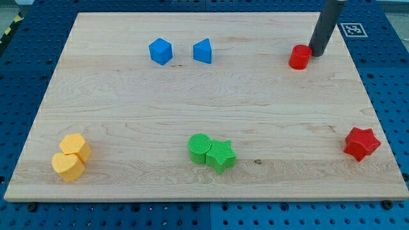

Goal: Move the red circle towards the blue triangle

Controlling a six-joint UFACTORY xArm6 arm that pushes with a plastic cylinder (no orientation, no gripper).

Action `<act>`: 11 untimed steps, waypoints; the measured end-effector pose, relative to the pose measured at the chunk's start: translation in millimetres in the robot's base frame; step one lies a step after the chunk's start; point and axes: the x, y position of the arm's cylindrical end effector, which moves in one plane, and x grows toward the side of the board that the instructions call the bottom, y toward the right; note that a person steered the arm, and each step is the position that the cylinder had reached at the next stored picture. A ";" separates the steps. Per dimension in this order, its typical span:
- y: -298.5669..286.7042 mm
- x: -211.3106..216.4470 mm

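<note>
My rod carries no jaws, so there is nothing to open or close. My tip (317, 53) sits against the right side of the red circle (300, 57), far right of the wooden board (204, 89). Bare wood lies between the red circle and the blue triangle (202, 51) to its left. The red circle is a short, upright cylinder near the far edge.

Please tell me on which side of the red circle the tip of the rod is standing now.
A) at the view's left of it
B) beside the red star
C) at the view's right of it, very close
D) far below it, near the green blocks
C: my tip stands at the view's right edge of the red circle, touching it or nearly so, on the side away from the blue triangle.
</note>
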 end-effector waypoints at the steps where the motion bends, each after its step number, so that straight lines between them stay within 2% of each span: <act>1: 6.5 18.6; 3: -3.2 19.0; 8: -99.0 20.0; 10: -95.0 76.7; 11: -101.6 82.8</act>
